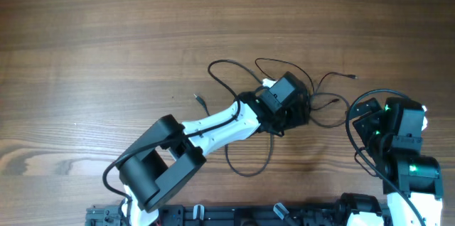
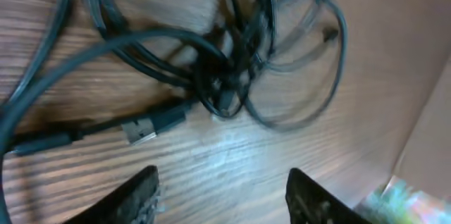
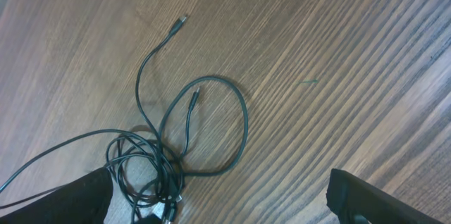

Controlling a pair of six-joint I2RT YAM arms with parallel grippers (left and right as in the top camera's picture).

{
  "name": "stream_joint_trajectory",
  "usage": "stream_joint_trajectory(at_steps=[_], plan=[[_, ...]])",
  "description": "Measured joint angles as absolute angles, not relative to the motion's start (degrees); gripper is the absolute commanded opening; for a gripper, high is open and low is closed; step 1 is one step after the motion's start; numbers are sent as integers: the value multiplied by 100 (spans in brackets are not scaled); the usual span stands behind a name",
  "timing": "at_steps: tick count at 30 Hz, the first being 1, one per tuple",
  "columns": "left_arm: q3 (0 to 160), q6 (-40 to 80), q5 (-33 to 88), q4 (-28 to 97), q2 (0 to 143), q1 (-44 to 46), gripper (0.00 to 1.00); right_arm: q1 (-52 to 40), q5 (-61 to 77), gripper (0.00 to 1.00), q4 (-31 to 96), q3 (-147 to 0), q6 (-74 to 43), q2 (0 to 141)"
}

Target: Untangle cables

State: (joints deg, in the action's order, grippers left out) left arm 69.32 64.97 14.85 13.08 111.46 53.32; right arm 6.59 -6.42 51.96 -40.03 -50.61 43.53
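Left wrist cam: my left gripper (image 2: pixel 224 185) hangs with jaws apart and nothing between them, just above bare table (image 2: pixel 232 155). A plug end (image 2: pixel 144 129) lies just ahead, with the cables (image 2: pixel 225 76) knotted beyond it. Best bet: drop onto one strand beside the plug, pinch, draw it slowly away from the knot. Right gripper (image 3: pixel 225 199) is wide open near a loose loop (image 3: pixel 244 122); it could pin the bundle.

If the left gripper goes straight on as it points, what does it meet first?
Probably the knotted cables, right ahead of the left gripper; depth is unclear, so the table might come first.
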Motion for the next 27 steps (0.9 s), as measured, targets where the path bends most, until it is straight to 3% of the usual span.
stream_joint_trajectory(at_steps=[7,8,10,13,20,27], plan=[[6932,7631,1114,652,11500,5343,38,659,-642,100,5398,-4003,-4934,4353],[6932,7743,1094,626,11563,5354,34,659,-639,100,5402,-4003,-4923,4353],[6934,7966,1068,458,11675,5371,11,659,-587,100,5400,-4003,-4910,4353],[6934,8156,1028,296,11775,5395,4,659,-329,100,5393,-4003,-4866,4353],[6934,7918,921,320,11830,5382,4,659,609,100,5358,-4003,-4032,4353],[6932,5638,937,1918,10774,4547,4,659,1584,100,4849,-3986,-3387,4633]])
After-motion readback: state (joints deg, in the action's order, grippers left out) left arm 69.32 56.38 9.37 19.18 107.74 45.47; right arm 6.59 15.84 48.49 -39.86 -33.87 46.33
